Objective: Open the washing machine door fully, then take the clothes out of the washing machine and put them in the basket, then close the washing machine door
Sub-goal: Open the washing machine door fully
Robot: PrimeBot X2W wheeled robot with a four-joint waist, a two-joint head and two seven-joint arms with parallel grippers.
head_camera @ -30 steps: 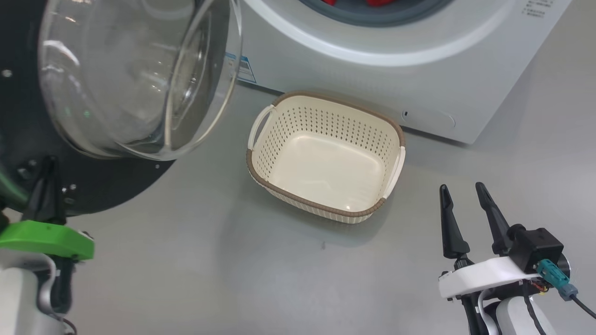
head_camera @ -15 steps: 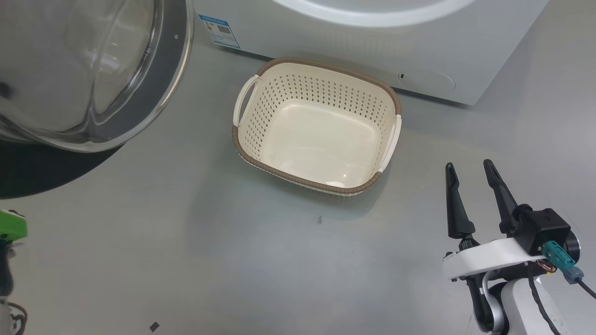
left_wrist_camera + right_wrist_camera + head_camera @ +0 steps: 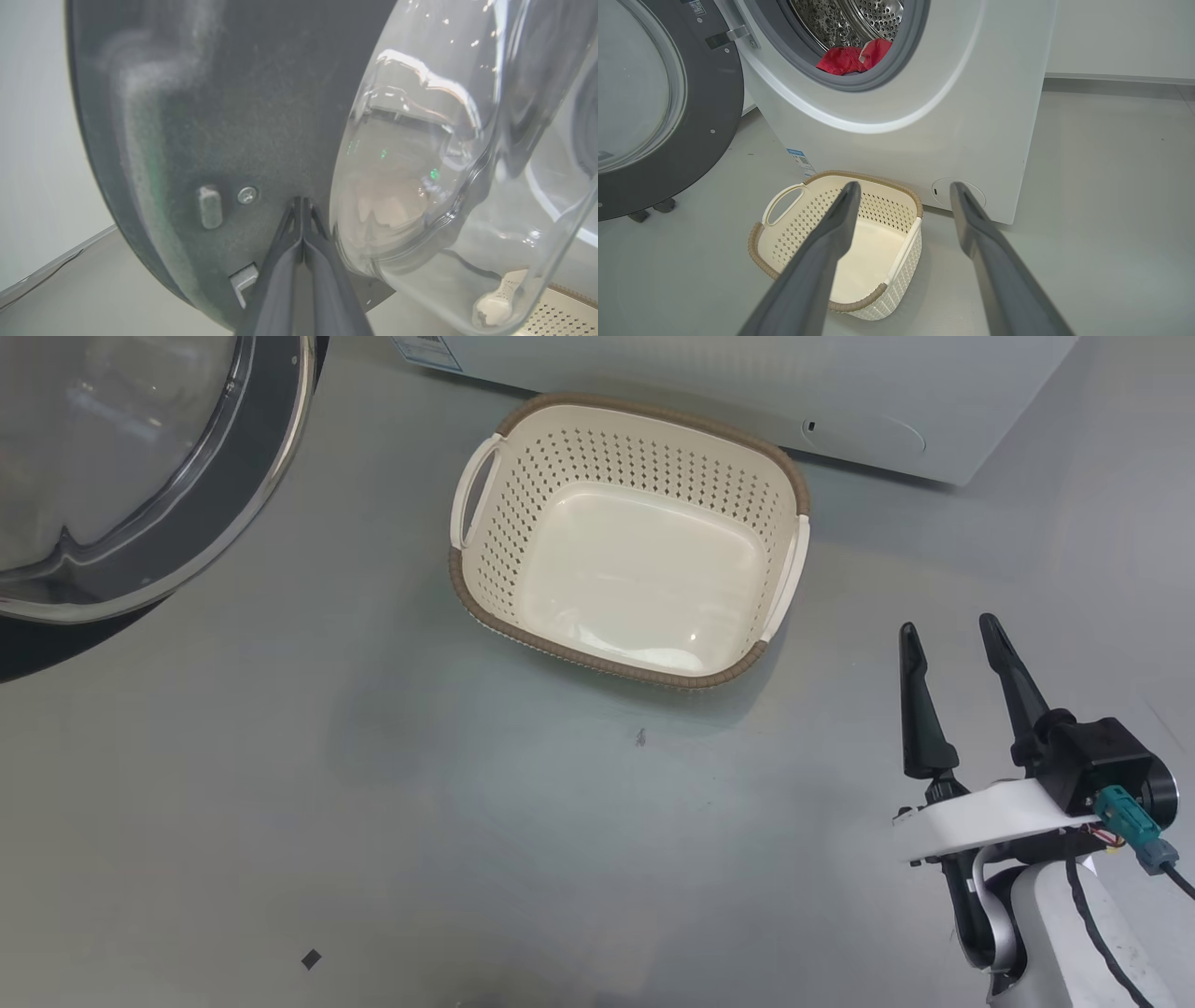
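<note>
**The washing machine door (image 3: 266, 467), round with a wide black rim and a bulging clear glass bowl, stands open**

In the right wrist view the washing machine door (image 3: 707, 116) hangs swung out beside the big white front-loading washing machine (image 3: 901, 149). Behind the grey gasket, the soft bright red clothes (image 3: 847, 59) lie at the front lip of the dimpled steel drum (image 3: 873, 14).

The small cream perforated plastic basket (image 3: 644, 453) with a brown woven-look rim sits on the grey floor (image 3: 373, 803) just in front of the washing machine (image 3: 747, 383), with nothing in it. In the right wrist view the basket (image 3: 759, 242) is below the drum opening, beside a small blue label sticker (image 3: 801, 161).

The left gripper (image 3: 302, 203) has its two dark fingers pressed together with nothing between them. Its tips are close against the door's dark inner face (image 3: 210, 116), next to the glass bowl; whether they touch it cannot be told.

The right gripper (image 3: 948, 627) hovers over the floor to the right of the basket. Its fingers are spread apart and it grasps nothing. In its own view the right gripper (image 3: 904, 186) points toward the basket and the machine's lower front.
</note>
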